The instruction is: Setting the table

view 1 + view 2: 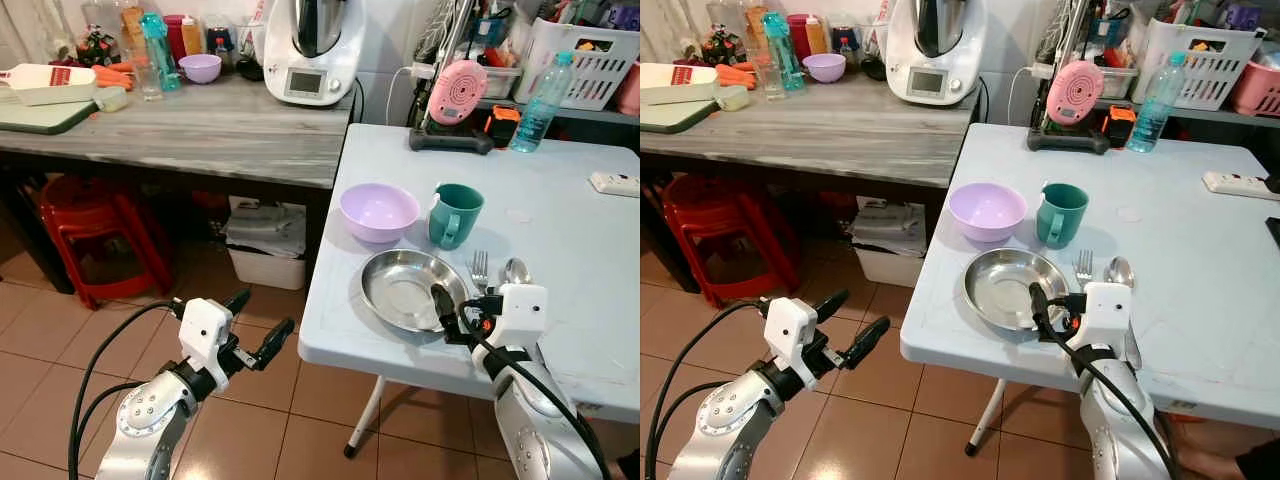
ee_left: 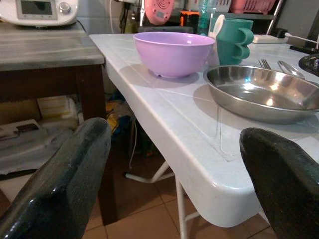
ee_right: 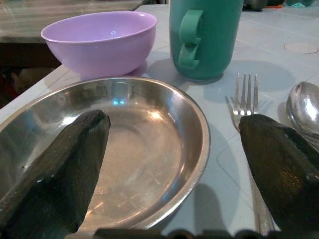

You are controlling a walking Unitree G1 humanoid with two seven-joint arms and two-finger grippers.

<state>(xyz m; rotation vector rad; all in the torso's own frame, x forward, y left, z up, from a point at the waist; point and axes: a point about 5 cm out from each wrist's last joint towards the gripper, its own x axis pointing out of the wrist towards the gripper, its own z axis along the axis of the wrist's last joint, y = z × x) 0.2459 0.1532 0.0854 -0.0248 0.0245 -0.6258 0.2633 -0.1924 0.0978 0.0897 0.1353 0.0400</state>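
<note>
1. The steel plate (image 1: 412,290) lies on the white folding table (image 1: 560,230) near its front left corner, just right of centre in the left eye view's lower half.
2. A fork (image 1: 479,270) and a spoon (image 1: 516,270) lie side by side just right of the plate, the fork closer to it.
3. Above the plate in the frame stand a lilac bowl (image 1: 378,212) and, just to its right, a teal mug (image 1: 455,215) with its handle turned toward the front; both sit apart from the plate's rim.
4. The right gripper (image 3: 172,164) hangs over the plate's right rim with its fingers spread wide: one black finger (image 3: 55,169) reaches over the plate's basin, the other over the fork's side. It holds nothing.
5. The left gripper (image 1: 258,325) is at lower left of the left eye view, off the table and over the tiled floor (image 1: 60,330), fingers parted and empty, pointing toward the table edge.
6. Along the table's far edge, at upper right, stand a pink round gadget (image 1: 457,92) on a black base and a clear water bottle (image 1: 543,102); a white power strip (image 1: 615,184) lies at the right edge.
7. At upper left a grey wooden counter (image 1: 210,130) carries a white kitchen machine (image 1: 313,50), a second lilac bowl (image 1: 200,68) and several bottles.
8. A red stool (image 1: 90,240) stands beneath the counter.
</note>
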